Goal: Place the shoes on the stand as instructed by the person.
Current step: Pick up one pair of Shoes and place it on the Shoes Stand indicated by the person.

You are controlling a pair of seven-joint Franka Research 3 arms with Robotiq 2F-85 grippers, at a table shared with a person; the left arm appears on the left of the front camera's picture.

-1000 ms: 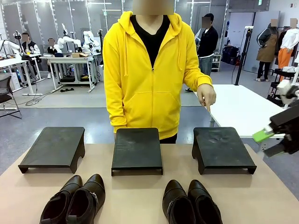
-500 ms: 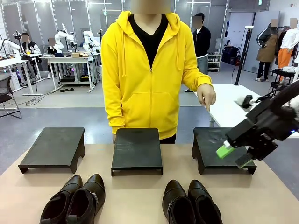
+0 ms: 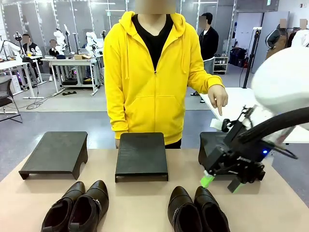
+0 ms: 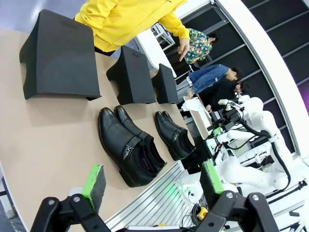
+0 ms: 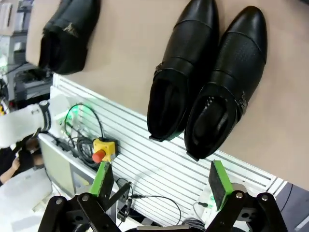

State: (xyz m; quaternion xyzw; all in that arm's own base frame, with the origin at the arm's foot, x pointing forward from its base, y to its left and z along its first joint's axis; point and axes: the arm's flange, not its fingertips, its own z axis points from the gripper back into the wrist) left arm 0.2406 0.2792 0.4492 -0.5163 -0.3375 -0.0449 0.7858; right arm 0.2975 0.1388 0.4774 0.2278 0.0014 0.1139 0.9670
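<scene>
I'm looking into a large lab hall with a grey floor (image 3: 96, 104). Glass partition panels (image 3: 43, 19) line the back at 11 o'clock. A white worktable (image 3: 72, 62) stands at 10 o'clock. A black office chair (image 3: 6, 94) sits at 9, with loose cables (image 3: 38, 102) on the floor near it. At 2 o'clock I see another white table (image 3: 239, 96) and a black pole (image 3: 251, 58). The desk (image 3: 140, 203) nearest me has a tan top.

The tan table (image 3: 145, 203) has three black stands along the far side: left stand (image 3: 55, 153) at 10 o'clock, middle stand (image 3: 141, 154) at 12, right stand (image 3: 208, 142) at 2. Nearer, one pair of shoes (image 3: 77, 209) sits at 7, another pair (image 3: 197, 211) at 5, toes pointing at the stands.
</scene>
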